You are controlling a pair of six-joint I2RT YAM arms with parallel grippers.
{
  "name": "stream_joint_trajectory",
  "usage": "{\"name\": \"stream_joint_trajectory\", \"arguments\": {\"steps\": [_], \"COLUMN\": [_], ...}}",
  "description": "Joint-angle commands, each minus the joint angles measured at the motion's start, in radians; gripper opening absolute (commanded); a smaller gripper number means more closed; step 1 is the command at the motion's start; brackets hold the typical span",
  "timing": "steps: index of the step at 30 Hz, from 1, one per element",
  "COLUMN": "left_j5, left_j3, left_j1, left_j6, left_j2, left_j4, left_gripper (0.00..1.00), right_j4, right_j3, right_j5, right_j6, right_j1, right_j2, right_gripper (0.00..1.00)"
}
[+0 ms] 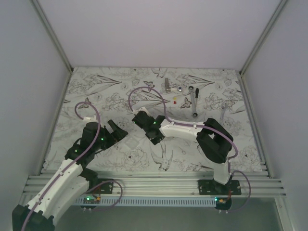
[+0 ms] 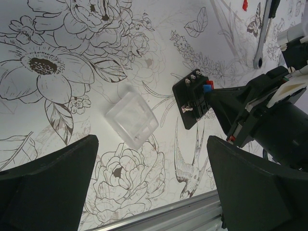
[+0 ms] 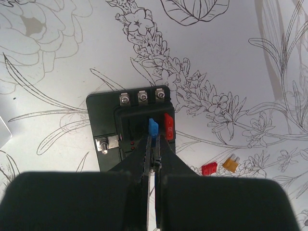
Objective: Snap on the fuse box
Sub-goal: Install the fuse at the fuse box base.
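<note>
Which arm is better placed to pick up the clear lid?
Left. The left gripper is open and faces the clear lid, which shows between its fingers in the wrist view. The right gripper is shut, its tips at the blue fuse on the fuse box.

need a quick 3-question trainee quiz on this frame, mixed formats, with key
1. True or false: the left gripper is shut.
2. Which fuses sit in the fuse box? A) blue and red B) green and white C) none
3. What lies right under the left gripper in its wrist view?
Key: 1 false, it is open. 2 A: a blue fuse and a red fuse. 3 a clear plastic cover.
</note>
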Motion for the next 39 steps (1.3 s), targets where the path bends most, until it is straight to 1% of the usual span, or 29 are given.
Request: {"name": "stream_joint_trajectory", "arguments": {"steps": [1,6,11,16,19,25,29,34,39], "left_j5": [0.016,0.015,0.019,0.02,0.02,0.02,0.021,0.02,0.02], "left_j3": [-0.013,-0.015,-0.014,-0.015,-0.014,-0.011,-0.009,-0.009,-0.009], "left_j1": [0.008,0.008,0.007,0.006,0.007,0.007,0.007,0.007,0.007], "left_j6": [-0.005,-0.007,-0.008,-0.008,-0.008,-0.008,-0.008,-0.006,-0.005], "left_j2": [-0.006,-0.006,-0.005,-0.005,-0.004,-0.002,-0.003,0.0,0.004], "left_j4": [-0.02,-0.019,-0.018,-0.02,-0.019,-0.019,-0.019,-0.019,-0.018], "left_gripper": [1.0,1.0,1.0,1.0,1.0,1.0,1.0,1.0,1.0], "right_j4": [-0.018,0.021,0.023,0.021,0.021,0.021,0.024,0.029,0.056], "right_j3": [0.017,-0.015,-0.008,-0.003,-0.001,0.001,0.002,-0.001,-0.009], "right_j5": [-0.022,-0.068,-0.083,-0.082,-0.082,-0.082,-0.08,-0.072,-0.125], "right_j6": [-0.027,-0.082,-0.097,-0.091,-0.084,-0.076,-0.068,-0.06,-0.052], "right_j1": [0.004,0.006,0.006,0.006,0.006,0.004,0.004,0.0,-0.024], "right_j2": [0.028,0.003,0.014,0.015,0.002,-0.038,-0.063,-0.093,-0.115], "right_gripper": [0.0,0.0,0.0,0.1,0.19,0.3,0.33,0.36,0.33]}}
